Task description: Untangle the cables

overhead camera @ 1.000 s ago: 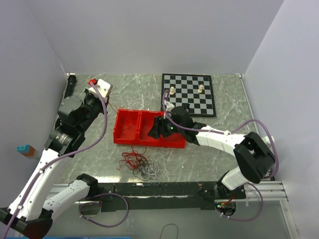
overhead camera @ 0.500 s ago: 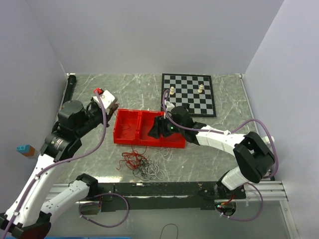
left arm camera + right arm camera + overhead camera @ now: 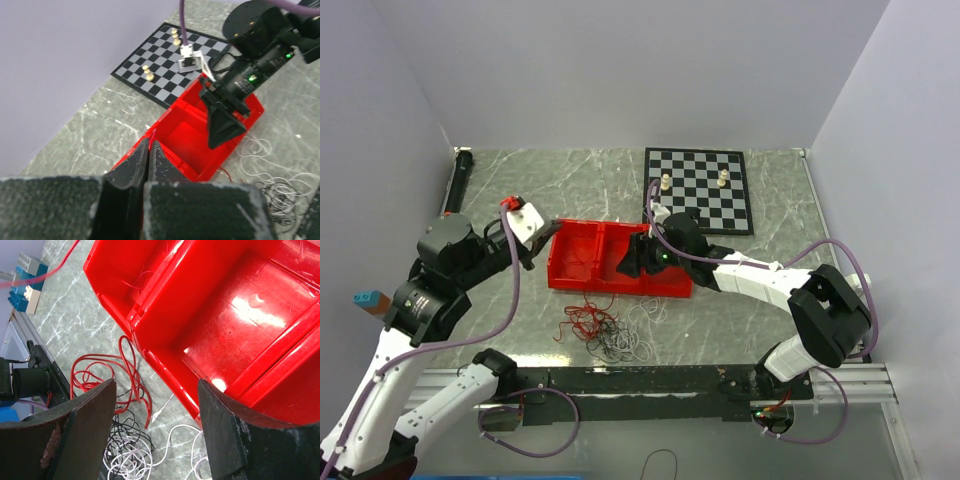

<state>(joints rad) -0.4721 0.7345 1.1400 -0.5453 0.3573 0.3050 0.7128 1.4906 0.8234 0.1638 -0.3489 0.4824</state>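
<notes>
Before one red bin [image 3: 575, 255] lie cables [image 3: 610, 335] in three colours.

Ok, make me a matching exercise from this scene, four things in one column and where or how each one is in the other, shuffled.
1 red bin
2 chessboard
3 cables
4 right gripper

A tangled heap on the near side of the bin
B open, over the bin
C far side, pale pieces on it
D central, three compartments

Pairs: 1-D, 2-C, 3-A, 4-B
</notes>
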